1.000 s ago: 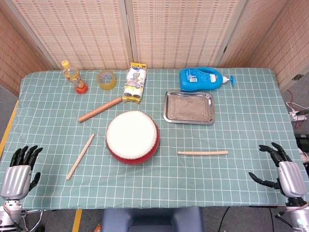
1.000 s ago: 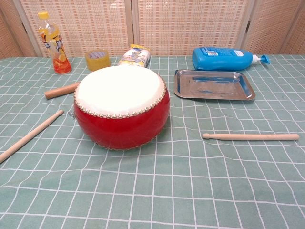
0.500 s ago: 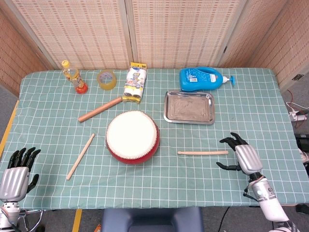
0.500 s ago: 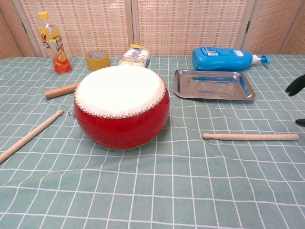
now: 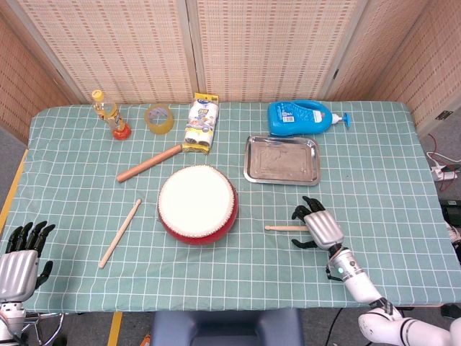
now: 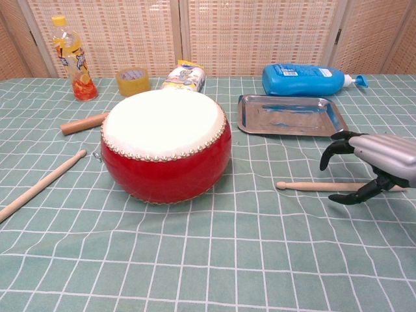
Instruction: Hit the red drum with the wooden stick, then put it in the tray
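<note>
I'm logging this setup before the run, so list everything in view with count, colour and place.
drum: 1, red with white head, table centre
drumstick: 1, pale wood, right of drum, under the right hand
second drumstick: 1, pale wood, left of drum
rolling pin: 1, brown wood, behind drum on the left
tray: 1, silver, behind drum on the right
detergent bottle: 1, blue, lying behind tray
drink bottle: 1, yellow-orange, back left
tape roll: 1, yellow, back
packet: 1, yellow-white, back centre
tablecloth: 1, green checked
left hand: open, near left table edge
right hand: open, over drumstick
</note>
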`<action>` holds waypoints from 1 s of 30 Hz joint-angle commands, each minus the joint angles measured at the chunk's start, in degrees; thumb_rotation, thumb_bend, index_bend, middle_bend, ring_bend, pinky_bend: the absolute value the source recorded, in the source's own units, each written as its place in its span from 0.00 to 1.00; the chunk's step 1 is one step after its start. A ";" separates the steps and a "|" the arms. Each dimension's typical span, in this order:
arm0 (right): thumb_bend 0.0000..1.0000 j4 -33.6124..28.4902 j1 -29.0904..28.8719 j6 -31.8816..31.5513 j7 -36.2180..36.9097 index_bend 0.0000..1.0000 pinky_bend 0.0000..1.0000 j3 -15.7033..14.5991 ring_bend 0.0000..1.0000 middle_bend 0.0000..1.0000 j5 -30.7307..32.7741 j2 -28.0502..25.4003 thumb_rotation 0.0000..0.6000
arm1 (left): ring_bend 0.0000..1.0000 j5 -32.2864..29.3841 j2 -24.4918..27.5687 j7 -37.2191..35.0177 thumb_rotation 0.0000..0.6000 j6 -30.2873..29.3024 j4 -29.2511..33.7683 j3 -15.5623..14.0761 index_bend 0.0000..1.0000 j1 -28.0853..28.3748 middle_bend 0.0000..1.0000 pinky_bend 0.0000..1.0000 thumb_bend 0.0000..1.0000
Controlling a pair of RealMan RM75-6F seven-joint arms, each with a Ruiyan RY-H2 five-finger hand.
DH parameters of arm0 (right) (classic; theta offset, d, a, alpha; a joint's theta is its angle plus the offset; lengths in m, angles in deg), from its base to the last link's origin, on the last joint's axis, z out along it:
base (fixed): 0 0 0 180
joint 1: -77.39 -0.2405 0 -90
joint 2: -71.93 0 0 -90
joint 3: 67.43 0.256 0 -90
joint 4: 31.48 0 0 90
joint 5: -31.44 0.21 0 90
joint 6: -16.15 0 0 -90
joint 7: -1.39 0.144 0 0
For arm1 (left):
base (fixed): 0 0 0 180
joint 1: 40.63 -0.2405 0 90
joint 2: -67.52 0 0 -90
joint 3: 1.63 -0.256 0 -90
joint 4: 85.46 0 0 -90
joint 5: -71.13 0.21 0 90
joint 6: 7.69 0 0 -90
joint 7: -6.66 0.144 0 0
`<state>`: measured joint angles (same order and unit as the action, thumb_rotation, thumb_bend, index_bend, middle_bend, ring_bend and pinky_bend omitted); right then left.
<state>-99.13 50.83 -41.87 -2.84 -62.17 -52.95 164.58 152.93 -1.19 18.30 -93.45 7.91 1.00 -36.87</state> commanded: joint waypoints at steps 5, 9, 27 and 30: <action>0.28 2.72 -1.38 -0.80 -0.50 0.38 0.08 -1.16 0.00 0.23 -1.52 1.62 0.99 | 0.02 -0.47 0.00 -0.17 1.00 0.39 -0.41 0.03 0.16 -0.05 0.09 0.03 0.32; 0.29 3.14 -1.51 -0.52 -0.28 0.39 0.08 -1.18 0.00 0.23 -0.76 1.50 1.00 | 0.02 -0.56 0.00 -0.27 1.00 0.53 -0.49 0.11 0.16 0.01 0.09 0.03 0.32; 0.32 5.36 -2.52 0.10 0.98 0.50 0.08 -1.54 0.00 0.23 0.69 3.05 1.00 | 0.02 -0.80 0.02 -0.45 1.00 0.81 -0.77 0.11 0.16 -0.05 0.09 0.03 0.32; 0.35 5.86 -2.55 0.08 0.16 0.53 0.08 -1.81 0.00 0.23 0.73 3.49 1.00 | 0.02 -0.86 -0.10 -0.65 1.00 0.90 -0.97 0.09 0.17 -0.06 0.09 0.03 0.32</action>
<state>-93.42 48.30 -41.80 -2.50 -63.89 -52.26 167.94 152.07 -1.28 17.66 -92.56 6.95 1.10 -36.92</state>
